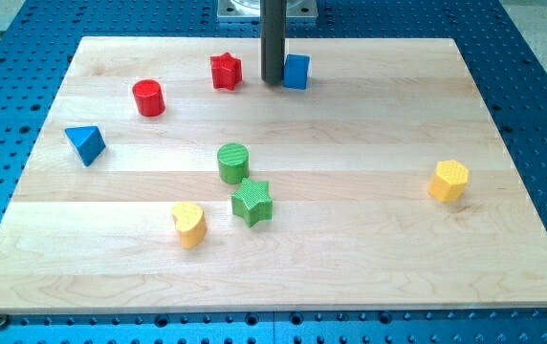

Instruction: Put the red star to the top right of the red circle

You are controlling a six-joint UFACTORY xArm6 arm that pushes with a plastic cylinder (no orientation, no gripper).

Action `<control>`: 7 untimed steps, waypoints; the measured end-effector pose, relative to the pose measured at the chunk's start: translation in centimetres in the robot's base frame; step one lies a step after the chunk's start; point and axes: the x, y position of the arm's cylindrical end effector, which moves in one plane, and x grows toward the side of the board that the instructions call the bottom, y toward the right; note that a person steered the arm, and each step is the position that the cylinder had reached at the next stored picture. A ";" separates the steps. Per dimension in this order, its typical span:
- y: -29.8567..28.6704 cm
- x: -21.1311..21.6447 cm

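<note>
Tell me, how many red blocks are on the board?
2. The red star sits near the view's top, just left of my tip. The red circle is lower and further toward the view's left. None seems hidden, though the rod covers a little strip of board.

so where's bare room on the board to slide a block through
A wide bare stretch runs between the green cylinder and the yellow hexagon. The whole bottom edge of the board is bare too. Crowded: the top, where my tip sits between the red star and the blue cube.
</note>
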 end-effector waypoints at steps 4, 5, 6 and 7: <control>-1.9 -1.9; -1.9 -2.5; -6.0 -2.4; -9.2 -1.3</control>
